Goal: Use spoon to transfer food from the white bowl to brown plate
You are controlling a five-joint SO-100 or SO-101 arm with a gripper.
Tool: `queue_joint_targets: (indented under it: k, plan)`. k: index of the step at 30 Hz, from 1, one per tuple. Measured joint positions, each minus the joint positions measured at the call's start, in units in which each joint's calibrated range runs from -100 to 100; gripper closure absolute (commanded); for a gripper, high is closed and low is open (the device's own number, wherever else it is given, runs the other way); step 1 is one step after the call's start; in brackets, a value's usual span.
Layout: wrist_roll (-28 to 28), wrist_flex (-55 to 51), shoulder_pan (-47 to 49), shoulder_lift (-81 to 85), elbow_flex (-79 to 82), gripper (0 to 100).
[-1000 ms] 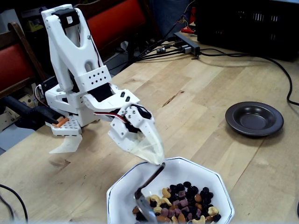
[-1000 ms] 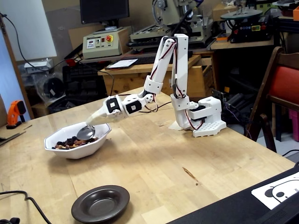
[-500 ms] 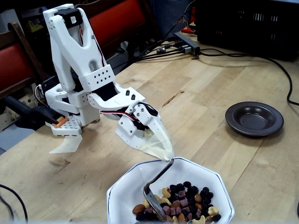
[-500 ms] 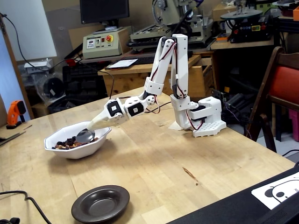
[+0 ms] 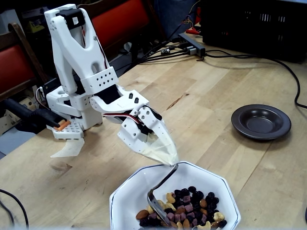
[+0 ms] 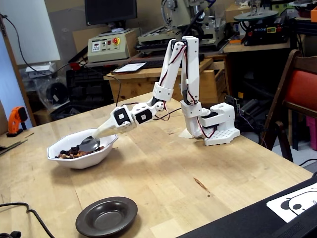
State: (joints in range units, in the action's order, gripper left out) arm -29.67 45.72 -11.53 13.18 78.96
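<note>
in both fixed views the white two-finger gripper (image 5: pixel 169 160) (image 6: pixel 99 134) reaches down over the rim of the large glossy white ceramic bowl with the octagonal rim (image 5: pixel 129 191) (image 6: pixel 106 147), its fingers clamped together on the handle of the shiny silver metal spoon (image 5: pixel 158 184) (image 6: pixel 90 144). in a fixed view from the side, the spoon's curved handle runs down from the pale fingertips (image 5: pixel 163 151) and its oval end dips into the near-left part of the trail mix of tan almonds, pale cashews, dark raisins and purplish-pink cubes (image 5: pixel 187 211) (image 6: pixel 69 151); the tip of the spoon is hidden among the pieces. the food lies heaped toward the lower right of the bowl in that view, with the upper-left inner wall bare.

the bowl sits on the pale wooden desk (image 5: pixel 206 100) (image 6: pixel 163 173) near its front-left part as the other fixed view shows it, well in front of the white arm base (image 6: pixel 218 129). the small round dark brown glossy plate (image 5: pixel 261 121) (image 6: pixel 107 216) stands apart from the bowl, close to the desk's front edge in that view, and nothing shows in it.

black cables (image 5: pixel 249 55) trail across the far edge of the desk beside a black crate (image 5: pixel 259 24). a wooden chair with a red back (image 6: pixel 297 94) stands off the desk's right side.
</note>
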Motion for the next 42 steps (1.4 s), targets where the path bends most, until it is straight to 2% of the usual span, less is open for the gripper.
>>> queue_joint_targets:
  k: [10,26,32,42]
  plan:
    - [-0.2,0.0,-6.1,0.0,0.0,98]
    - [-0.2,0.0,-6.2,0.0,0.0,98]
    - [0.1,0.0,-2.6,0.0,0.0,98]
    - [5.6,0.0,4.2,0.0,0.0,98]
